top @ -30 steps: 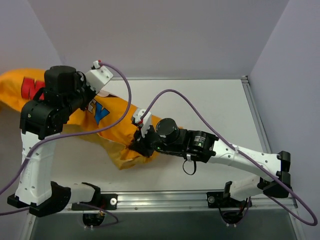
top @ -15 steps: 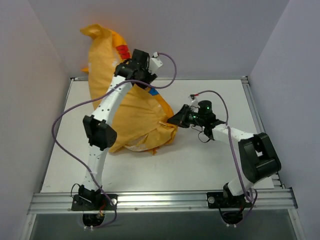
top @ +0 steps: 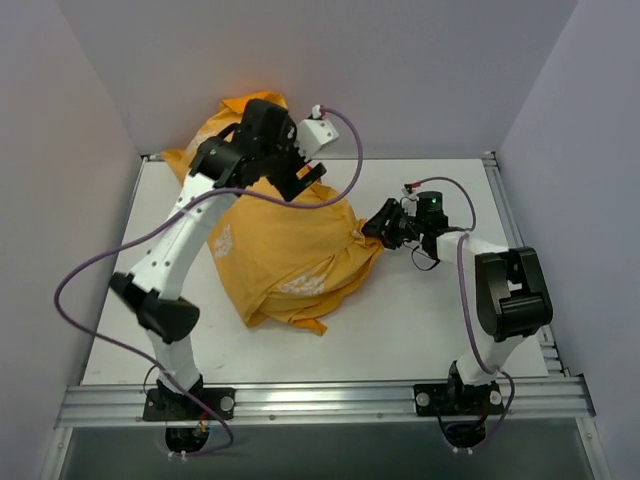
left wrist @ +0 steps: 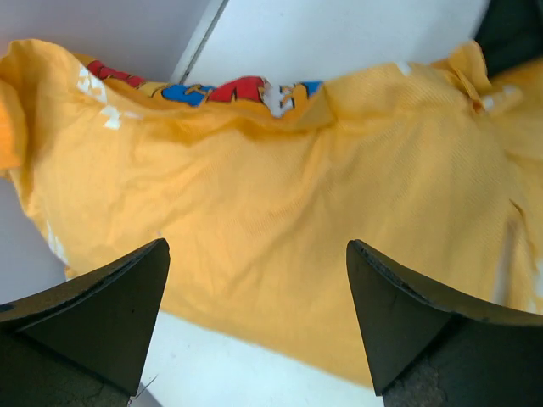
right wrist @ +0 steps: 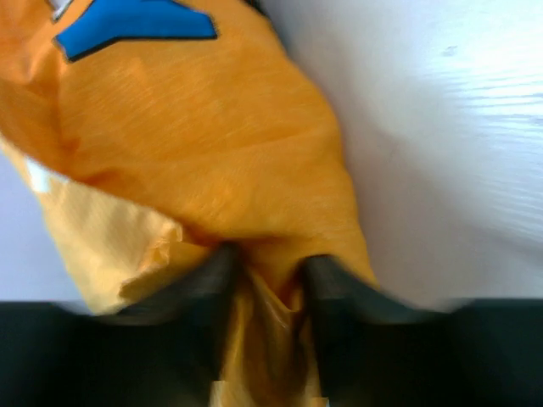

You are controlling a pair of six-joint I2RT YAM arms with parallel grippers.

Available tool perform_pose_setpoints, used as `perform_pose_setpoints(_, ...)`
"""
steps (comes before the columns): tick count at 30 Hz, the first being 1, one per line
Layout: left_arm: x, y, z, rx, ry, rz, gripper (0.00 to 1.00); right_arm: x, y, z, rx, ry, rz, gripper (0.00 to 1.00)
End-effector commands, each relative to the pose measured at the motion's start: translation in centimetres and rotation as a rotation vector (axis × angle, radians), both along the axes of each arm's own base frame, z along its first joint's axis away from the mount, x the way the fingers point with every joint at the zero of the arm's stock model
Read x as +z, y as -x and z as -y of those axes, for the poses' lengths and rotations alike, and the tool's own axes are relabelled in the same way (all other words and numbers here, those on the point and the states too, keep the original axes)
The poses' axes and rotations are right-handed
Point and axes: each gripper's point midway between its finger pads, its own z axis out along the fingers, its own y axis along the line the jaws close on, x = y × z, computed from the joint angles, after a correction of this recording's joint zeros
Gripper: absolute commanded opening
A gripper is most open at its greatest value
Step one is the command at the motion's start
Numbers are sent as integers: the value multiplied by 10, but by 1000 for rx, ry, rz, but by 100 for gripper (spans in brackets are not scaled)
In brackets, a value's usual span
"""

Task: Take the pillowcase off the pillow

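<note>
Slumped lower than before, the pillowcase [top: 290,260] is loosely held at its corner by our right gripper [right wrist: 267,259] (jaws opening); we should close the spread left gripper [left wrist: 256,248] on cloth alone.

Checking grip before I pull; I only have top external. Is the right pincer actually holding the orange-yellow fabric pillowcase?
Observer: Not firmly. Right wrist shows the right pincer partly open around a bunched fold of the orange-yellow fabric pillowcase.
Operator: Left one?
Observer: Left wrist shows the left pincer open, nothing between its fingers, fabric beyond them.
Operator: Pillow showing?
Observer: No plump white pillow in either wrist view, only orange cloth with red and blue letters.
</note>
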Motion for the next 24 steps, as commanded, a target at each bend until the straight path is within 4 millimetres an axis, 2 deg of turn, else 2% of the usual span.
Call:
perform_pose_setpoints(1, 9, 67, -22, -93, -44, -62, 94, 16, -16, 26, 21, 243, 84, 45)
perform_pose_setpoints(2, -7, 86, -32, -104, -71, -116, 94, 18, -26, 41, -34, 336, 86, 62)
perform_pose_setpoints(3, -19, 97, -36, -110, -94, -150, 94, 24, -31, 52, -44, 413, 112, 64)
perform_pose_setpoints(4, -30, 106, -41, -117, -120, -174, 94, 44, -32, 62, -69, 465, 118, 66)
perform_pose_setpoints(5, -44, 111, -46, -106, -155, -187, 94, 54, -38, 79, -136, 547, 136, 68)
perform_pose_setpoints(6, -70, 121, -53, -101, -186, -216, 94, 66, -39, 89, -173, 593, 157, 76)
perform_pose_setpoints(8, -87, 125, -64, -67, -223, -203, 94, 100, -34, 115, -271, 695, 210, 80)
perform_pose_setpoints(9, -106, 125, -66, -52, -241, -218, 94, 120, -24, 120, -296, 711, 247, 80)
perform_pose_setpoints(10, -112, 123, -67, -38, -247, -213, 94, 123, -17, 121, -303, 719, 254, 81)
perform_pose_setpoints(11, -118, 118, -70, 0, -265, -204, 94, 127, -11, 123, -316, 728, 262, 94)
perform_pose_setpoints(12, -124, 112, -68, 14, -259, -191, 94, 137, 1, 121, -325, 730, 281, 96)
perform_pose_setpoints(13, -128, 107, -68, 29, -263, -185, 94, 136, 12, 107, -294, 738, 289, 96)
perform_pose_setpoints(14, -133, 101, -63, 37, -251, -182, 96, 129, 20, 110, -319, 790, 273, 96)
perform_pose_setpoints(15, -136, 99, -60, 39, -245, -182, 98, 131, 34, 102, -310, 790, 276, 96)
perform_pose_setpoints(16, -140, 96, -57, 41, -241, -184, 99, 128, 47, 76, -273, 751, 279, 95)
perform_pose_setpoints(17, -147, 93, -53, 48, -236, -198, 84, 116, 60, 66, -253, 737, 259, 95)
perform_pose_setpoints(18, -148, 91, -48, 44, -221, -198, 76, 122, 69, 58, -274, 702, 283, 94)
perform_pose_setpoints(19, -152, 89, -45, 41, -216, -211, 68, 119, 84, 35, -230, 665, 297, 93)
perform_pose_setpoints(20, -153, 89, -43, 39, -211, -218, 53, 110, 93, 23, -255, 604, 272, 92)
perform_pose_setpoints(21, -153, 90, -41, 33, -206, -226, 42, 115, 101, 17, -278, 558, 290, 91)
perform_pose_setpoints(22, -151, 89, -41, 36, -200, -225, 28, 113, 114, -4, -238, 507, 298, 89)
perform_pose_setpoints(23, -148, 90, -40, 40, -191, -223, 17, 122, 113, -21, -245, 407, 324, 88)
perform_pose_setpoints(24, -146, 90, -41, 43, -184, -225, 5, 106, 118, -30, -216, 401, 312, 86)
